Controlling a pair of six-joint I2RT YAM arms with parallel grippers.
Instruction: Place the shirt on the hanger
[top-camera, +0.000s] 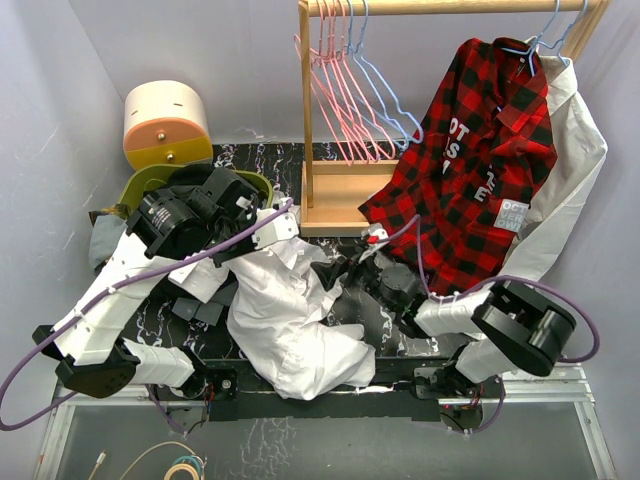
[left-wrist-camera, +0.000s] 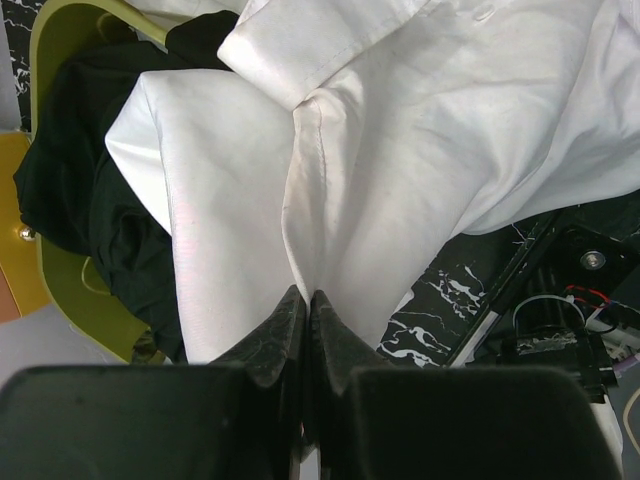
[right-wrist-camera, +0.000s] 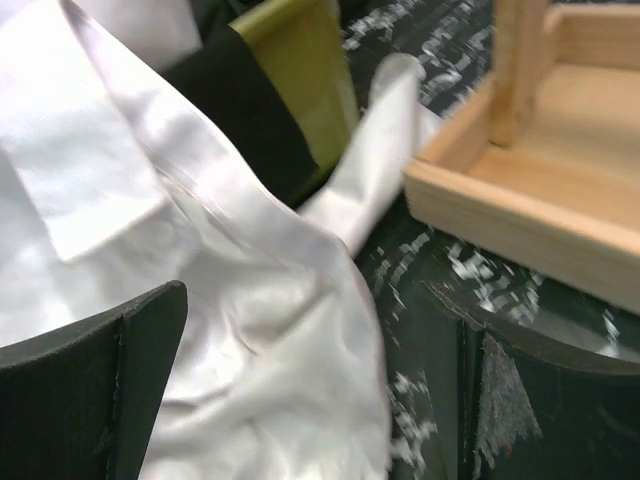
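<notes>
The white shirt (top-camera: 290, 320) lies crumpled on the black marbled table between my arms. My left gripper (top-camera: 272, 232) is shut on a fold of the shirt (left-wrist-camera: 400, 130) near its upper edge; the fingertips (left-wrist-camera: 290, 312) pinch the cloth. My right gripper (top-camera: 335, 272) is open at the shirt's right edge. In the right wrist view its fingers (right-wrist-camera: 150, 340) stand wide apart with the shirt (right-wrist-camera: 250, 330) lying between them. A light blue wire hanger (top-camera: 392, 100) hangs free on the wooden rail beside the pink ones.
A wooden rack base (top-camera: 345, 195) stands behind the shirt, also in the right wrist view (right-wrist-camera: 540, 200). Pink hangers (top-camera: 335, 80), a plaid shirt (top-camera: 470, 160) and another white shirt (top-camera: 578, 160) hang on the rail. A green bin (left-wrist-camera: 60, 270) holds a black garment (left-wrist-camera: 80, 180).
</notes>
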